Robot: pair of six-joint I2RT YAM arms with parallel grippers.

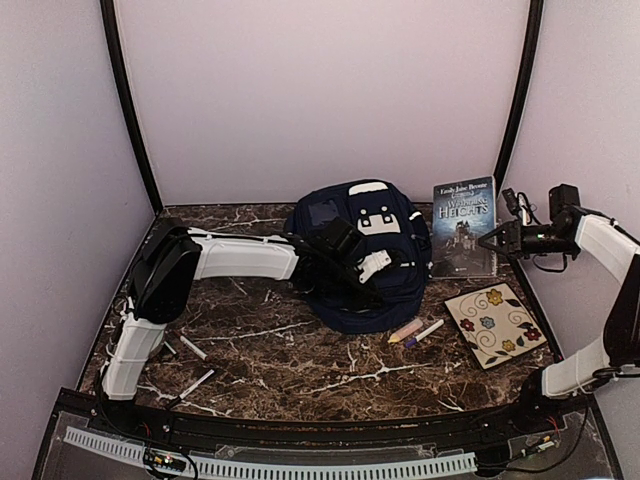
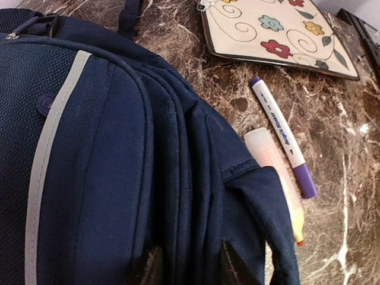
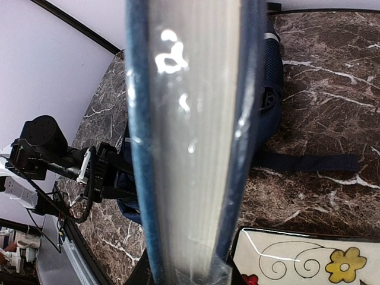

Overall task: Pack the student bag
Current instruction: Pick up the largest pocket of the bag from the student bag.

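The student bag (image 1: pixel 365 255) is a navy backpack with white patches, lying in the middle of the table. My left gripper (image 1: pixel 368 292) rests on its front edge. In the left wrist view the gripper (image 2: pixel 193 267) has a fold of the bag (image 2: pixel 119 166) with a zipper seam between its open dark fingers (image 2: pixel 237 264). My right gripper (image 1: pixel 492 241) is shut on a blue-covered book (image 1: pixel 465 228) and holds it upright just right of the bag. In the right wrist view the book (image 3: pixel 190 130) shows edge-on between the jaws of the gripper (image 3: pixel 190 274).
An orange-yellow highlighter (image 2: pixel 276 178) and a purple-capped marker (image 2: pixel 282 136) lie by the bag's front right (image 1: pixel 415 332). A cream floral board (image 1: pixel 497 324) lies at the right. Two white pens (image 1: pixel 192 348) lie at the front left near the left arm's base.
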